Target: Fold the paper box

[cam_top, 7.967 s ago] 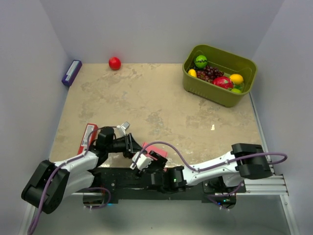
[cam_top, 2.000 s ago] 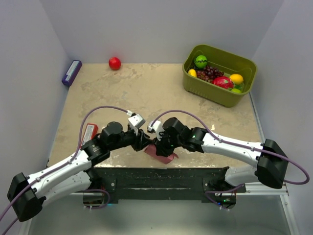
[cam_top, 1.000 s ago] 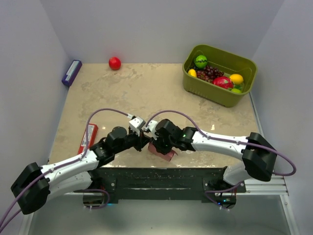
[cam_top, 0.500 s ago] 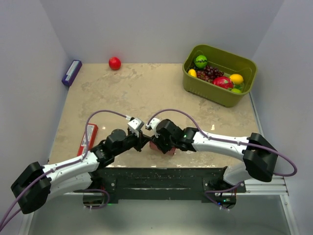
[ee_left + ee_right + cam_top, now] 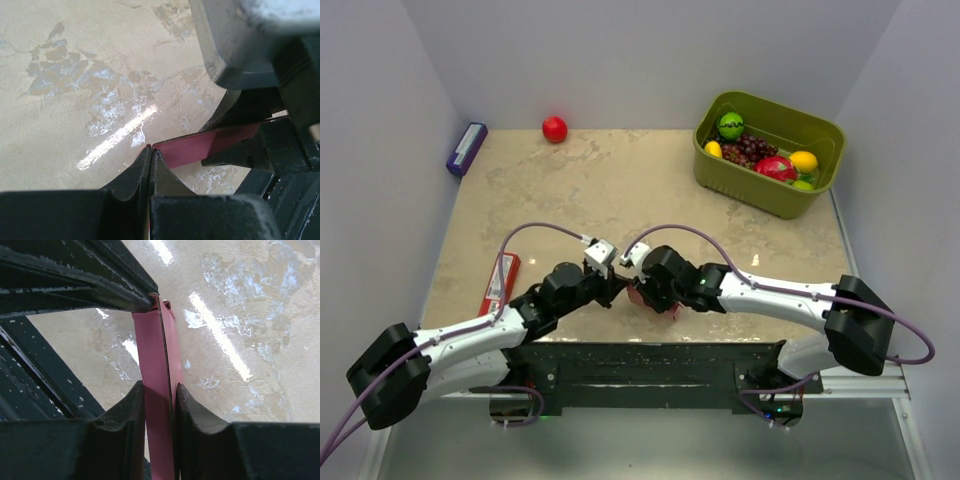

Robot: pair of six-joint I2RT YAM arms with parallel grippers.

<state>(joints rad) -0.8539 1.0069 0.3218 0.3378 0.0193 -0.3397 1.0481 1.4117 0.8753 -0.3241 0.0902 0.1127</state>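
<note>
Paper box (image 5: pixel 657 301), pink and pressed nearly flat, is held just above the table (image 5: pixel 620 190) at about 6 o'clock, close to the near edge. The left gripper (image 5: pixel 618 291) has its fingers closed on one corner of it. The right gripper (image 5: pixel 638 290) clamps its folded layers from the opposite side, at 3 o'clock of the left one. Both arms lie low and stretched inward from the outer corners, their wrists almost touching. From above, the card is mostly hidden under the right wrist. The left wrist view shows the left gripper (image 5: pixel 151 150) pinching a thin pink edge (image 5: pixel 210 144) edge-on. The right wrist view shows the right gripper (image 5: pixel 160 390) squeezing a doubled strip (image 5: pixel 156 365) that runs up to the left fingertips. A red packet (image 5: pixel 501 282) lies at 9 o'clock of the box, and a green basket (image 5: pixel 720 170) stands at 1 o'clock.
</note>
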